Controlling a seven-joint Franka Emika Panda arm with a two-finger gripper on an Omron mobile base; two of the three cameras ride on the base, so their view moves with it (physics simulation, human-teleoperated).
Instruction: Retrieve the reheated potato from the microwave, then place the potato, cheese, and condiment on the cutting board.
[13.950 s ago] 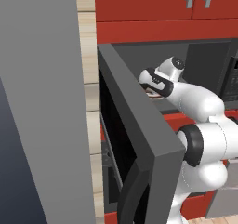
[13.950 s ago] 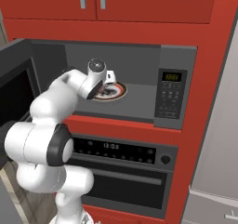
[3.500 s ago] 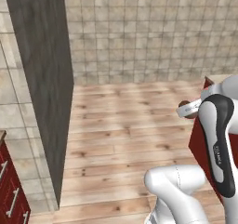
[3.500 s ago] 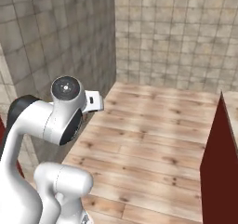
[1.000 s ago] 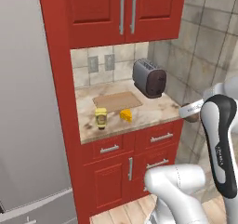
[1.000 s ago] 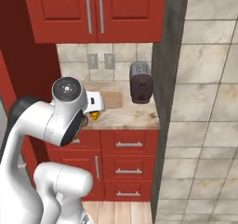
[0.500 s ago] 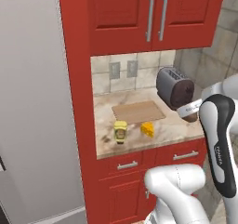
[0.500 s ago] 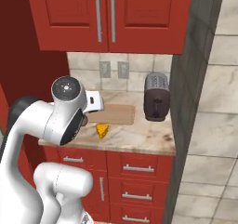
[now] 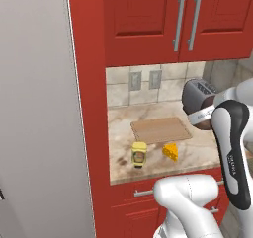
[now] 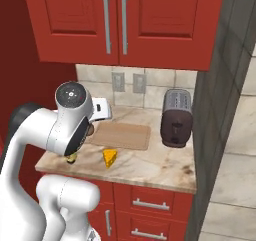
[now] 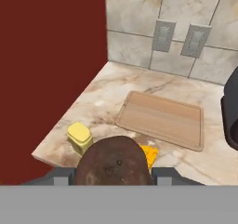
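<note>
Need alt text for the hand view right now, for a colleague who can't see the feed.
A brown potato sits gripped in the tool at the bottom of the view, above a marble counter. Beyond it lie a bare wooden cutting board, a yellow condiment bottle and, partly hidden by the potato, an orange cheese wedge.

The cheese [image 10: 110, 157] lies on the counter [image 10: 150, 167] just before the cutting board [image 10: 122, 135] (toaster [image 10: 176, 117] beside it).
</note>
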